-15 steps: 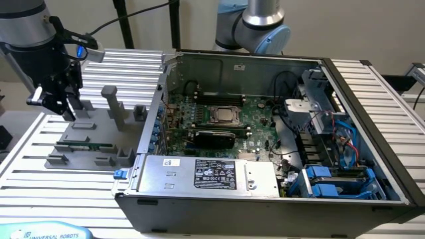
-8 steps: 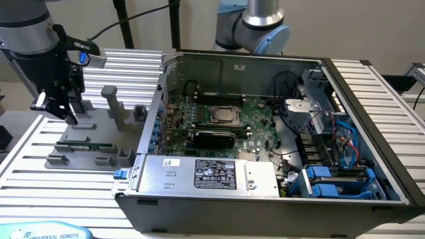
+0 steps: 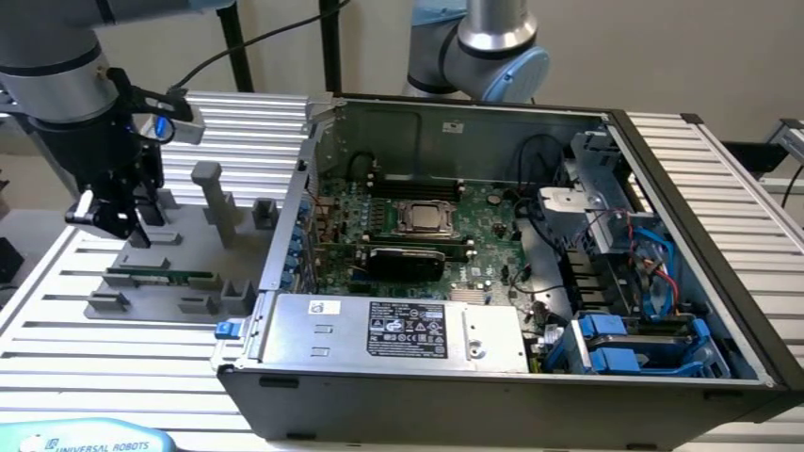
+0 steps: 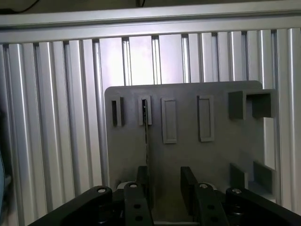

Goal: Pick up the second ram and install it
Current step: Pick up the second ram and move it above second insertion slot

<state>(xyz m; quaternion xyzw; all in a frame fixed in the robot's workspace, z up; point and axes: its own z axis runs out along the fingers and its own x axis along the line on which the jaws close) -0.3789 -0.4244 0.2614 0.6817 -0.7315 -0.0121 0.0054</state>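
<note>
The second ram [image 3: 160,278] is a thin green stick standing on edge in the grey holder [image 3: 151,306], at the exterior view's left, beside the computer case. In the wrist view the second ram [image 4: 147,141] appears edge-on as a dark thin line running from a holder slot toward my fingers. My gripper [image 3: 126,231] hangs above the holder, a little behind the stick. My gripper [image 4: 165,188] is open, and the stick sits lower than the fingers without being clamped. The black memory slots [image 3: 415,179] lie at the motherboard's back.
The open computer case [image 3: 653,188] fills the middle and the exterior view's right, with the power supply [image 3: 402,330] in front and cables [image 3: 628,273] on the right. Upright grey posts [image 3: 211,202] rise from the holder near my gripper. A second robot arm [image 3: 490,47] stands behind the case.
</note>
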